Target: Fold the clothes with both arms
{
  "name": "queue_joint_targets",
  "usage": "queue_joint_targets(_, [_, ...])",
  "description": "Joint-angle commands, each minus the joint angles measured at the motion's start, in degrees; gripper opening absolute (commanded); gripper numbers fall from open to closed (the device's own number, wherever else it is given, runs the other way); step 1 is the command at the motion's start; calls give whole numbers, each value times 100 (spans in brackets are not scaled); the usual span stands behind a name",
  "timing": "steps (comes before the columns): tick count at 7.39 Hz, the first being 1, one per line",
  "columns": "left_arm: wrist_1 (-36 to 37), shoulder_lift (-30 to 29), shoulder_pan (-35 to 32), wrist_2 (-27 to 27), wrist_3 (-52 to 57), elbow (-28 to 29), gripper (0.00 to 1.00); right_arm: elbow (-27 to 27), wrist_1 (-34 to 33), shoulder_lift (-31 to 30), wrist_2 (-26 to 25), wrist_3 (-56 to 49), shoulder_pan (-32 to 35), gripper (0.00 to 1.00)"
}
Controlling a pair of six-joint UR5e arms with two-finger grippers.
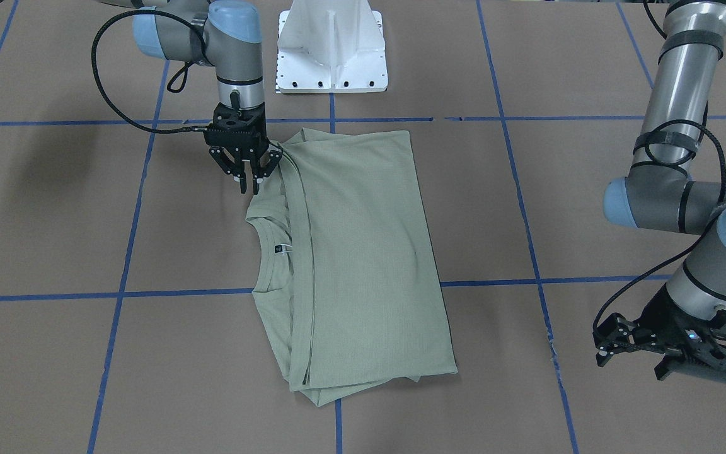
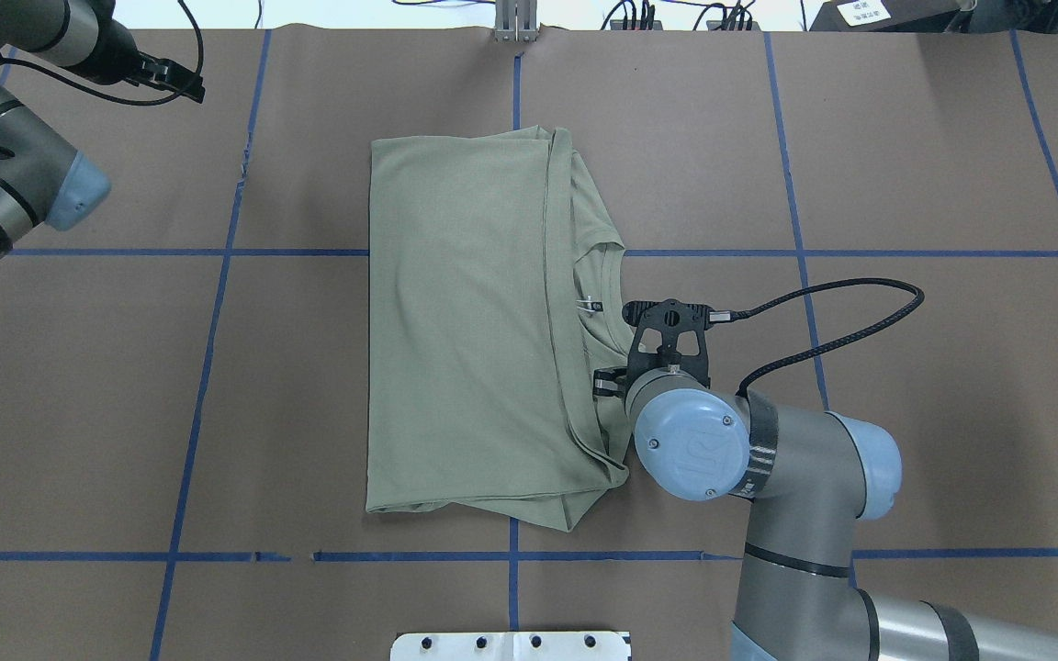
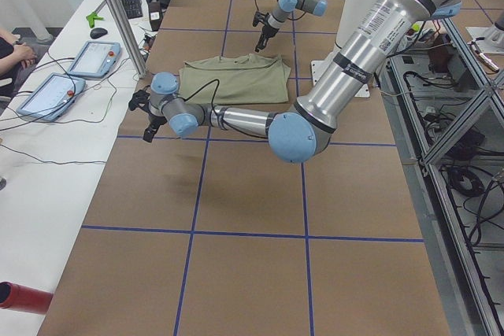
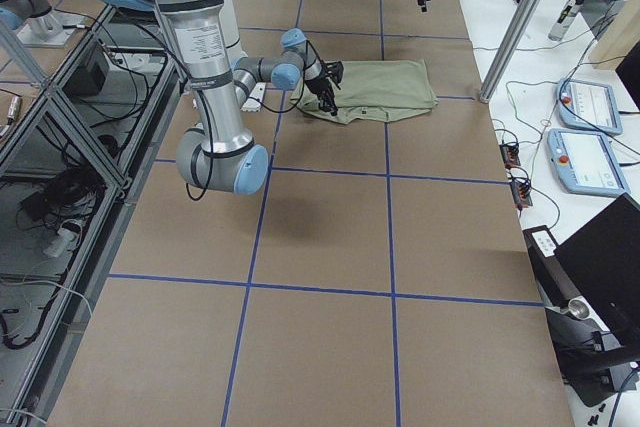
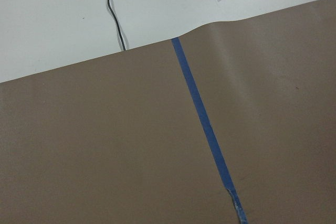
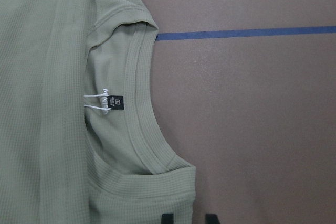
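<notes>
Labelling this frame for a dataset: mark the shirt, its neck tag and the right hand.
shirt [image 2: 465,321], overhead exterior view, middle of the folded top layer.
neck tag [image 6: 116,103], right wrist-mounted view, the black label itself.
right hand [image 1: 249,184], exterior front-facing view, midway between its fingertips.

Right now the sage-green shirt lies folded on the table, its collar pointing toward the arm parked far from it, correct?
No. The shirt lies folded, but its collar points toward the right arm, whose end effector is at the shirt's shoulder, as the overhead exterior view shows. The left end effector is the one parked far off.
</notes>
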Motion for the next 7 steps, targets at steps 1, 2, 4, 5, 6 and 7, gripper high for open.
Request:
queue_joint_targets(1, [0,0,0,-3,-7,-11,100,-16,-220,295,732,-145,319,100])
queue_joint_targets(2, [0,0,0,-3,-7,-19,100,-68,-561,681,1296,-459,549,100])
queue_joint_targets(4, [0,0,0,6,-7,-19,100,-331,-809,1113,2051,-1232,551,100])
queue_joint_targets(5, [0,9,0,-3,-7,-19,100,-576,-897,1254,2458,-1558,534,100])
queue_joint_targets(6, [0,0,0,-3,-7,-19,100,-770,-907,1299,2470,-2057,507,100])
queue_joint_targets(7, [0,9,0,6,2,-19,100,-876,-916,1282,2470,-2315,481,100])
